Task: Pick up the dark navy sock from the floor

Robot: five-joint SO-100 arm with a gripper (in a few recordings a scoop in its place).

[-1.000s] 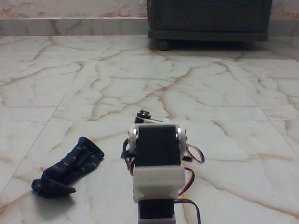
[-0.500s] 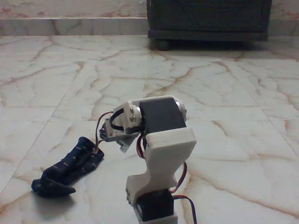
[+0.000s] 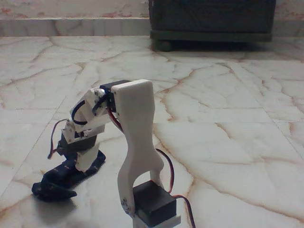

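In the fixed view the white arm bends left, its gripper point(image 3: 81, 159) pointing down onto the upper end of the dark navy sock point(image 3: 66, 176) on the floor point(image 3: 228, 118); a dark cabinet point(image 3: 211, 21) stands far right.

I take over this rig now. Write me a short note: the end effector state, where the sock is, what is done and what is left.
End effector: lowered over the upper end of the small soft dark navy fabric sock in the fixed view; whether it is open or shut cannot be told.
Sock: lying flat on the glossy cream-white marble floor, left of the arm's base.
Done: the arm reaches down to the sock.
Left: lift the sock; it is not yet off the floor.
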